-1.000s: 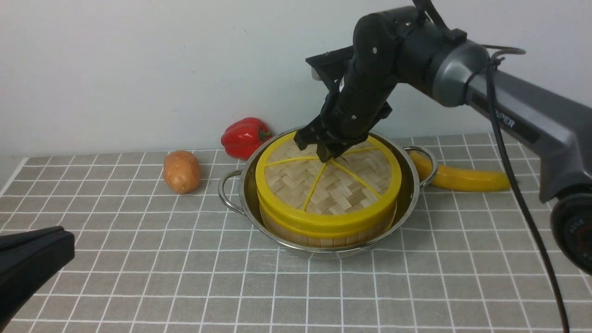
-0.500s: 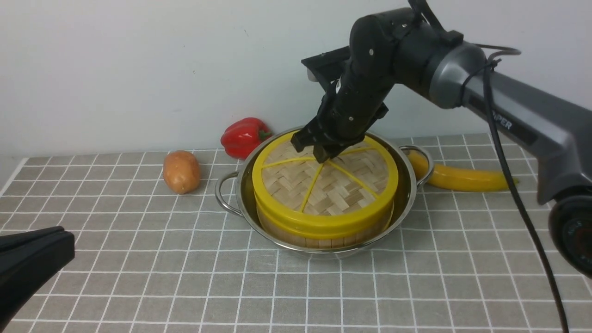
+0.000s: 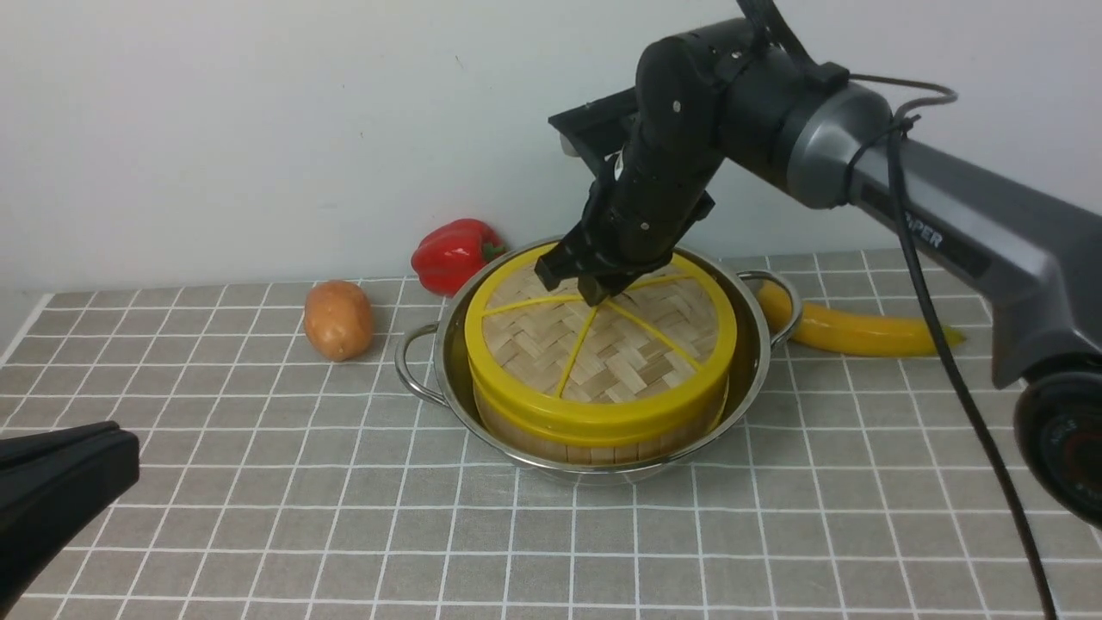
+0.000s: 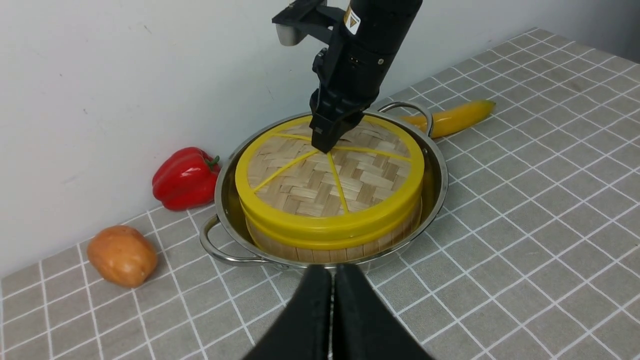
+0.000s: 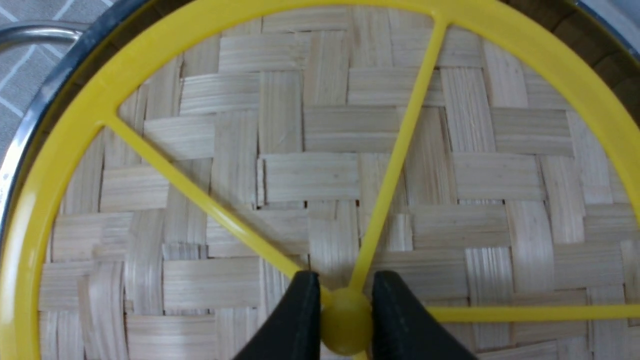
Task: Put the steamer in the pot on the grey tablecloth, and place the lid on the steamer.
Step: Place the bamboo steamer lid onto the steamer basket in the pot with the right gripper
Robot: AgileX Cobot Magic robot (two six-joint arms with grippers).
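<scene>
The grey tablecloth (image 3: pixel 258 482) carries the pot (image 3: pixel 756 344) at its centre, toward the far side. The steamer (image 3: pixel 594 448) sits inside the pot, with the lid (image 3: pixel 534 340) on top. The right gripper (image 3: pixel 590 288) pinches the lid at its centre. The left gripper (image 4: pixel 332 310), near left, is closed on nothing.

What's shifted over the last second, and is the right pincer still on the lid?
The right pincer, shut on the knob of the lid, moved slightly to the robot's left, dragging the steamer and pot along with it. Nothing was let go. The left pincer, pepper, potato and banana stayed put.
</scene>
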